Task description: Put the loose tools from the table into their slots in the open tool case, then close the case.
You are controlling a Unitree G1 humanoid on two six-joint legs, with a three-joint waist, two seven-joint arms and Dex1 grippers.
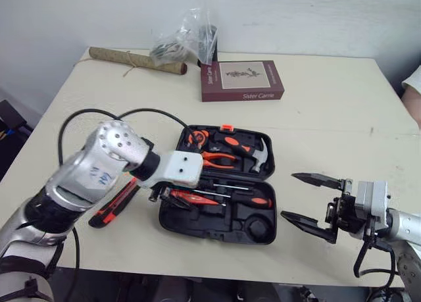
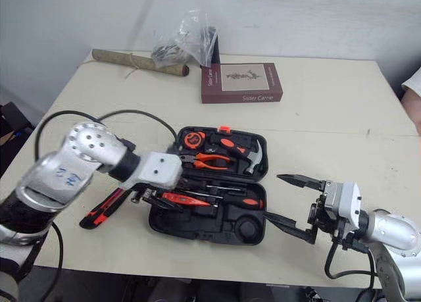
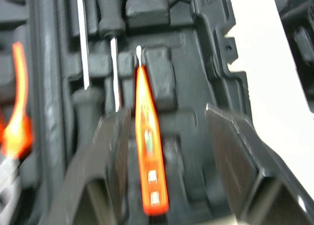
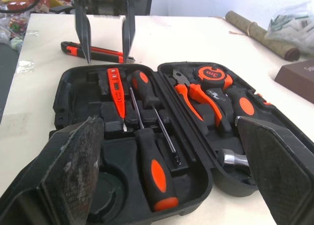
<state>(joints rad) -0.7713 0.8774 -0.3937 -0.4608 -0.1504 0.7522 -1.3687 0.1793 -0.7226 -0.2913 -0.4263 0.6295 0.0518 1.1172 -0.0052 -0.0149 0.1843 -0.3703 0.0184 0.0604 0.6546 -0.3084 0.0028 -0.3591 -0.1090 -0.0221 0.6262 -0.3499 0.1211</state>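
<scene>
Hovering over the left part of the open black plastic tool case [image 1: 230,222], the left gripper [image 3: 162,114] has its two fingers apart. Between them lies the thin orange tester screwdriver [image 3: 147,151]. It rests flat in its slot in the near half of the case, closer to one finger than the other. The fingers do not seem to squeeze it, so the left gripper holds nothing.

The right gripper [image 1: 289,195] waits just to the right of the case, low over the pale desk [image 1: 329,118]. Its fingers are spread very wide and it is empty.

One tool is loose. The long black and orange knife [image 1: 115,206] lies on the desk just to the left of the case, partly under the left arm. Inside the case are two black and orange screwdrivers [image 4: 149,156]. The far half holds the orange pliers [image 1: 217,158] and the steel hammer [image 1: 260,156].

I think the step in hand is letting go of the tester after putting it in. Next, the left gripper should lift up and move left to the knife. It needs to grab the knife around its middle and carry it to a free slot. The case can only be shut after that, so the far half must be folded over last.
</scene>
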